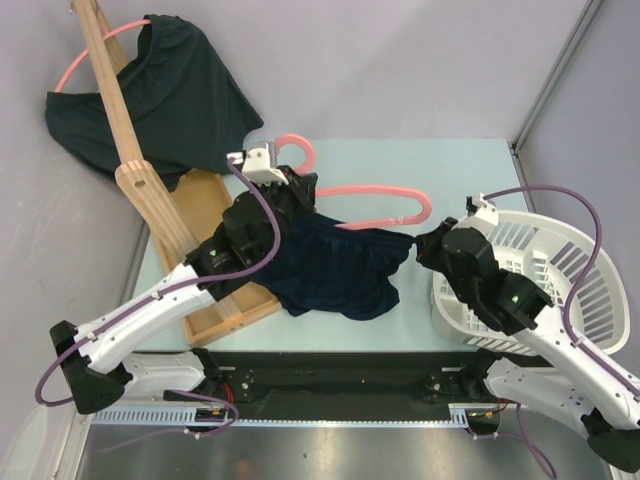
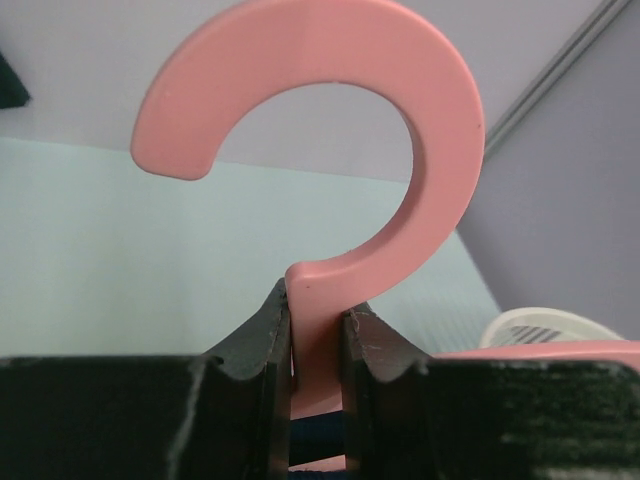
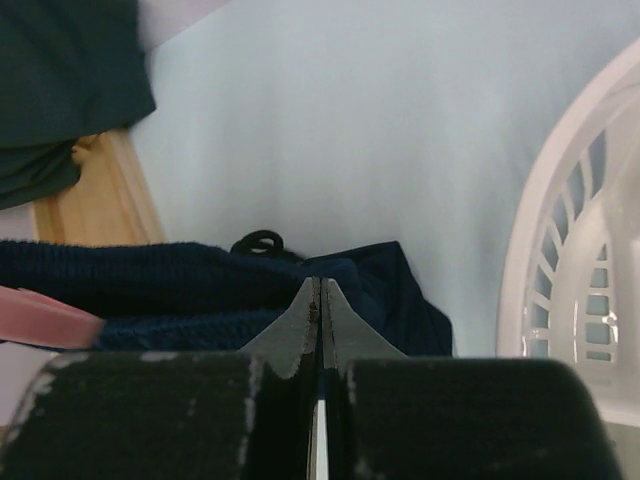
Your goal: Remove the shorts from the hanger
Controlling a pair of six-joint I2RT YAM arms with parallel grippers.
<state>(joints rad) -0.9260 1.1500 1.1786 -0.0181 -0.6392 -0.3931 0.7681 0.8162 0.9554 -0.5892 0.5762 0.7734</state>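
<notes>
The navy blue shorts [image 1: 330, 265] hang on a pink hanger [image 1: 385, 190] held high above the table. My left gripper [image 1: 285, 185] is shut on the hanger's neck below the hook, as the left wrist view shows [image 2: 318, 335]. My right gripper [image 1: 418, 248] is shut on the right end of the navy shorts' waistband, which is drawn to a point there; in the right wrist view [image 3: 320, 300] the jaws are closed against the navy cloth [image 3: 150, 280]. The blackish dark green shorts [image 1: 160, 95] hang on a second pink hanger [image 1: 85, 60] on the wooden rack at the back left.
The wooden rack's post [image 1: 125, 140] and base tray [image 1: 215, 215] stand at the table's left. A white slatted basket [image 1: 585, 250] sits at the right, right behind my right gripper. Grey walls close in the back and sides.
</notes>
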